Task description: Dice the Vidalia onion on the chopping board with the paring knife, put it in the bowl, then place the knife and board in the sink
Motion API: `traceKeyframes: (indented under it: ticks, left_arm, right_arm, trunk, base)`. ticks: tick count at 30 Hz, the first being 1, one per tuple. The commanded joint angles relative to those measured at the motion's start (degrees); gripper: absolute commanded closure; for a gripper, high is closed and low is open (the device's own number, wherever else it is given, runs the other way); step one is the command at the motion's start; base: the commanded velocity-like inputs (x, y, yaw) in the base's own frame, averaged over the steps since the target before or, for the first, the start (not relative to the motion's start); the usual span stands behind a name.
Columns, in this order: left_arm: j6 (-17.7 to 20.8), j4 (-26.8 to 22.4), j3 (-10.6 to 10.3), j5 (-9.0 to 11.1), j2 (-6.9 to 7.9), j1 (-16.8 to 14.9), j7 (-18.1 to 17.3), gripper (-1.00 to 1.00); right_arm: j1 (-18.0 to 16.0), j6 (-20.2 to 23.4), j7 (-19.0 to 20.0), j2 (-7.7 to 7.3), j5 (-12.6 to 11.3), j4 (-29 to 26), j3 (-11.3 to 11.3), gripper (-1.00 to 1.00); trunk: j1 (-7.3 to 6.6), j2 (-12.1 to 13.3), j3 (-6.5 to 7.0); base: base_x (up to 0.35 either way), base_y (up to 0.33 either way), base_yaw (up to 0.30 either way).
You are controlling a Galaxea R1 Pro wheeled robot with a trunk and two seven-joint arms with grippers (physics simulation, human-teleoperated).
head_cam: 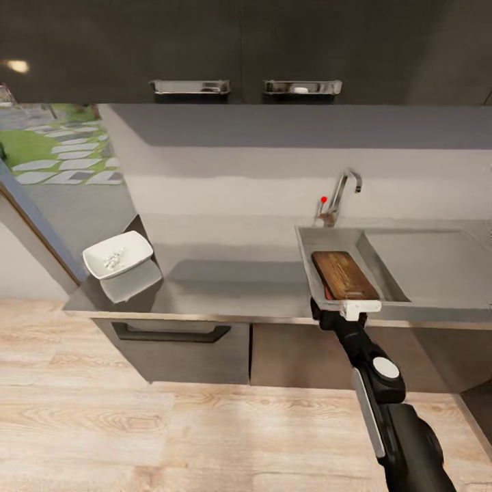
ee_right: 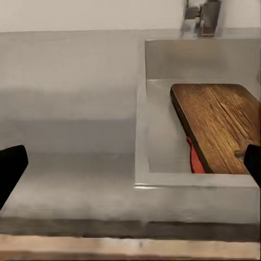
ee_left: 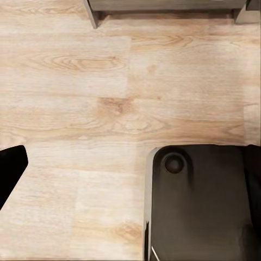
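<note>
I see the chopping board (head_cam: 344, 275) lying inside the sink (head_cam: 305, 240) basin, tilted, its near end propped toward the basin's front wall. In the right wrist view the board (ee_right: 221, 125) sits in the sink (ee_right: 163, 141) with a reddish sliver (ee_right: 196, 159) poking out from under its edge next to the basin floor; looks like the paring knife handle, but I can't confirm, most of it is hidden by the board.

Right gripper (head_cam: 350, 309) is at the sink's front rim, just at the board's near end. Its 2 fingertips show at opposite edges of the right wrist view (ee_right: 130, 163), spread wide with nothing between them, so it's open. I can't tell from the head view whether it touches the board.

Tap (head_cam: 339, 197) with the red-tipped lever stands behind the sink's back edge.

Bowl (head_cam: 117, 254) is on the countertop (head_cam: 225, 280) well away from the sink, at the far left end of the worktop; small pale pieces (head_cam: 113, 259) are in it, too small to identify further.

Left wrist view looks down at wood floor (ee_left: 81, 109) and a dark part of the robot body (ee_left: 201, 206). Only 1 dark fingertip (ee_left: 11, 168) of the left gripper is visible at the frame edge, so I can't tell its state
</note>
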Motion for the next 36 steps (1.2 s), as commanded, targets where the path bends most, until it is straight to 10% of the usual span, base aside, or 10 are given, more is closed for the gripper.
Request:
traceKeyframes:
  ticks: [1, 12, 25, 36]
  left_arm:
    - [-0.04, -0.15, -0.49, 0.09, 0.08, 0.02, 0.64, -1.00]
    - [-0.04, -0.40, -0.49, 0.09, 0.22, 0.01, 0.66, -1.00]
    - [-0.04, -0.43, -0.49, 0.09, 0.34, 0.01, 0.66, -1.00]
    - [-0.04, -0.37, -0.40, 0.16, 0.43, 0.01, 0.66, -1.00]
  right_arm:
    - [3.71, -3.73, 0.88, 0.20, 1.41, -0.22, -0.02, -1.00]
    - [18.48, -17.79, 1.39, -0.04, 1.95, 6.50, -0.01, -1.00]
    - [19.77, -55.38, 1.67, -1.41, 2.30, 67.69, -0.16, -1.00]
    - [19.77, -59.83, 0.66, -2.82, 2.12, 82.98, -0.56, -1.00]
  trunk:
    - [0.01, -0.12, -0.09]
    - [0.01, -0.12, -0.09]
    - [0.01, -0.12, -0.09]
    - [0.01, -0.12, -0.09]
  base:
    - [-0.184, 0.000, 0.000]
    - [-0.035, 0.000, 0.000]
    - [0.000, 0.000, 0.000]
    - [0.000, 0.000, 0.000]
